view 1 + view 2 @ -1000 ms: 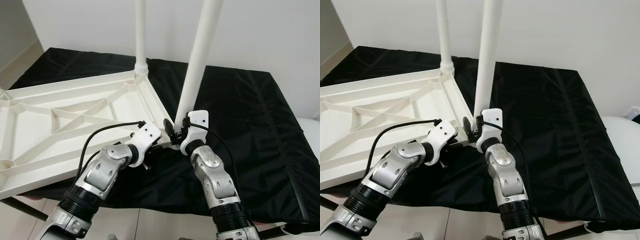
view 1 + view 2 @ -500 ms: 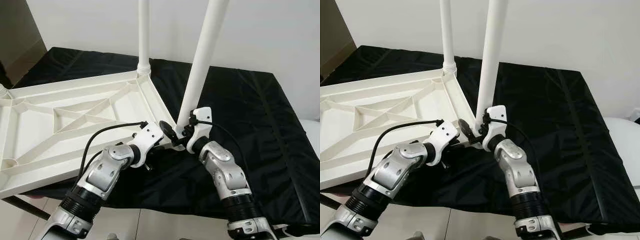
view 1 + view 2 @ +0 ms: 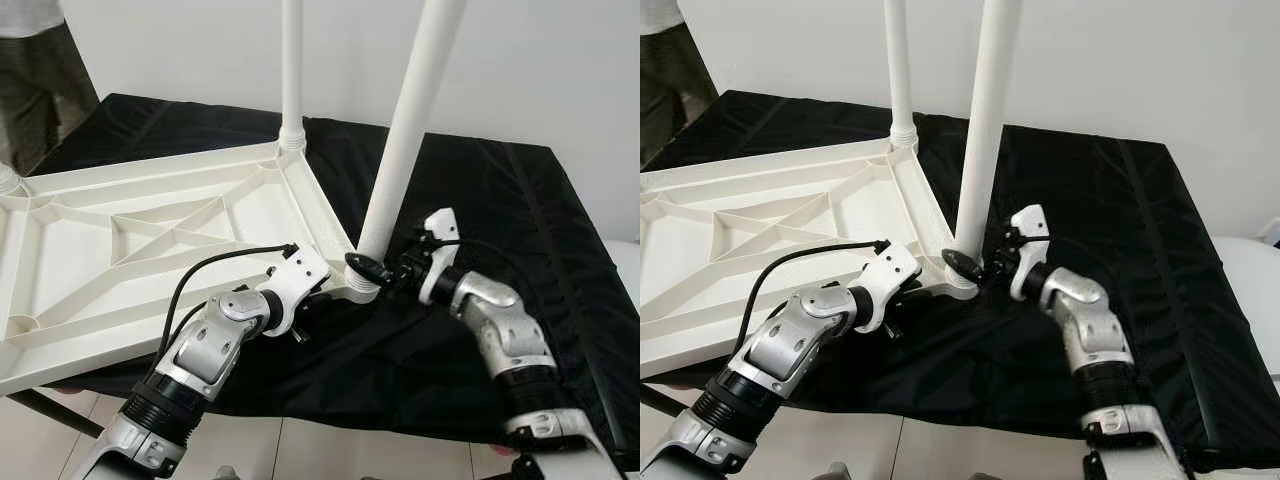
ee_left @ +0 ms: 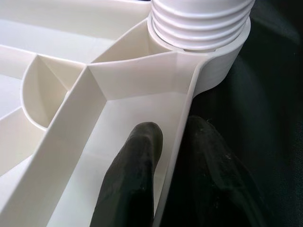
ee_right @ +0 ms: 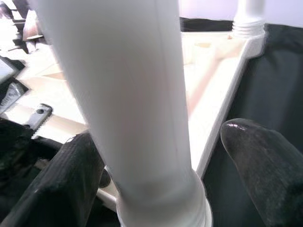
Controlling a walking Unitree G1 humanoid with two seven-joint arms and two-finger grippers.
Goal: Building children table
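Note:
The white tabletop (image 3: 150, 240) lies upside down on a black cloth (image 3: 500, 200). Two white legs stand upright in its right-hand corner sockets: a far leg (image 3: 291, 70) and a near leg (image 3: 405, 150). My left gripper (image 3: 318, 293) is shut on the tabletop's rim (image 4: 182, 118) just short of the near socket (image 4: 199, 23), one finger inside the wall and one outside. My right gripper (image 3: 378, 272) is open around the base of the near leg (image 5: 137, 94). One of its fingers (image 5: 57, 184) lies close against the leg, and the other stands apart.
A person (image 3: 35, 70) stands at the far left beyond the table. A rounded white object (image 3: 1250, 290) sits past the cloth's right edge. Pale floor tiles (image 3: 330, 455) show below the cloth's front edge, under my arms.
My right forearm has swung out to the right, so its gripper now reaches the near leg's base from the right side. A person has come into view at the far left.

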